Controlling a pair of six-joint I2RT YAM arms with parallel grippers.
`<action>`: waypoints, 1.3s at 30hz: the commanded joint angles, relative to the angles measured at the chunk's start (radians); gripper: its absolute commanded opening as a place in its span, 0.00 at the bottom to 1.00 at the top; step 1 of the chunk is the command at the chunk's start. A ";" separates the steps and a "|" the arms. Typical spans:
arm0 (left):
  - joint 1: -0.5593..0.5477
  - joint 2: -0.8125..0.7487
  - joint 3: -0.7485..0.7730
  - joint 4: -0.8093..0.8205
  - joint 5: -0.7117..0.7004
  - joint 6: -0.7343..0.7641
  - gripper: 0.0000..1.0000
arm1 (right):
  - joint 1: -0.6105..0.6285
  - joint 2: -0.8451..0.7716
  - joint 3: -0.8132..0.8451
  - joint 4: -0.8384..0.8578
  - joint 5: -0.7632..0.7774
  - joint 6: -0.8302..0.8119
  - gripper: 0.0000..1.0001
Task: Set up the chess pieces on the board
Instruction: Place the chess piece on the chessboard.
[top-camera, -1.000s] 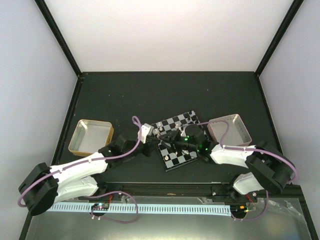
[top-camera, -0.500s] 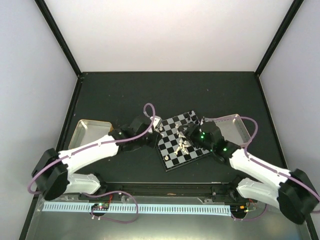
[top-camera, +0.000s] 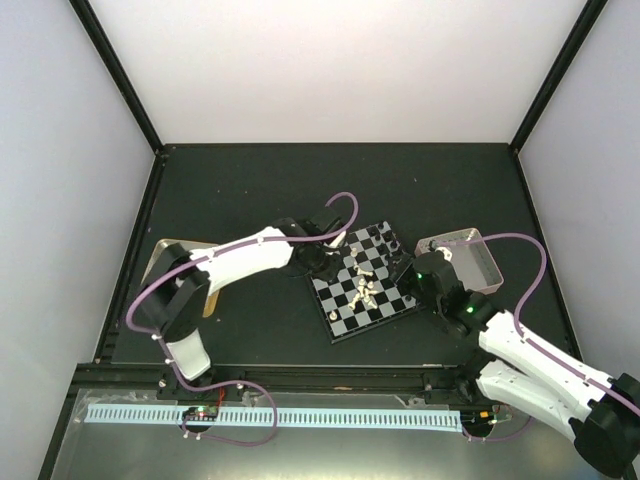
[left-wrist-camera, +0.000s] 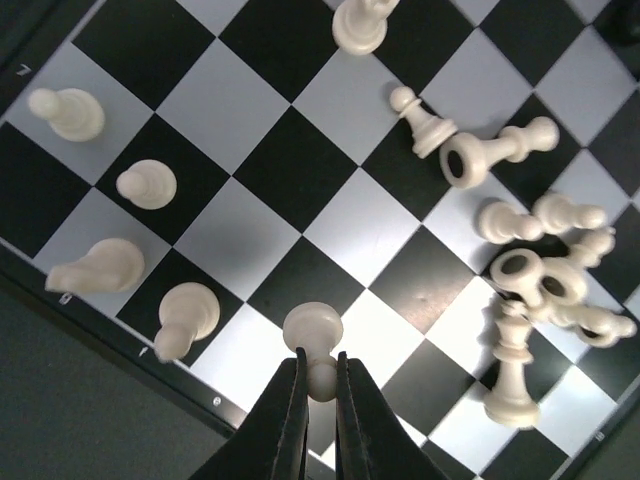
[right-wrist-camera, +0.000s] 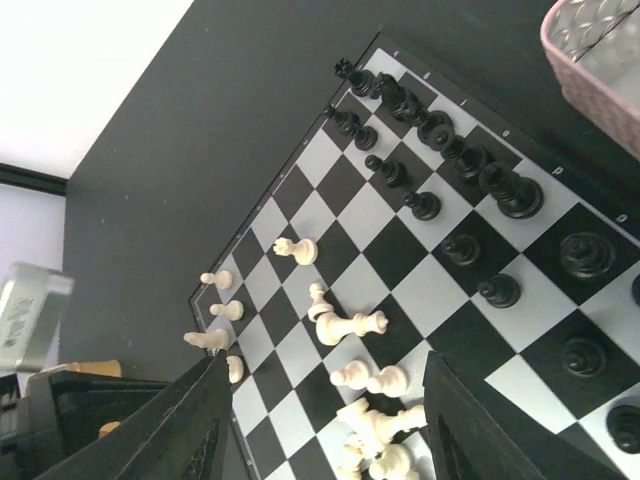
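Left gripper (left-wrist-camera: 318, 385) pinched shut on an upright white pawn (left-wrist-camera: 313, 330) near the board (left-wrist-camera: 300, 165) edge. Right gripper (right-wrist-camera: 325, 405) wide open, empty, above the board. White pieces (left-wrist-camera: 540, 280) toppled mid-board; black pieces (right-wrist-camera: 440, 130) stand in rows.

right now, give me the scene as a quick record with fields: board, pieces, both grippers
board: chequered, set askew in the top view
black pieces: standing in two rows along one edge
white pieces: a few upright near the opposite edge, the rest tipped in a heap mid-board
left gripper: shut on a white pawn at the board's edge row
right gripper: open, empty, above the board
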 joint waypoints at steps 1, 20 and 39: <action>0.008 0.096 0.102 -0.108 -0.021 0.027 0.02 | -0.006 -0.014 0.031 -0.051 0.072 -0.081 0.54; 0.015 0.272 0.230 -0.167 -0.101 0.024 0.07 | -0.005 0.005 0.027 -0.049 0.058 -0.114 0.55; 0.015 0.273 0.268 -0.184 -0.113 0.031 0.21 | -0.006 0.032 0.037 -0.037 0.035 -0.125 0.55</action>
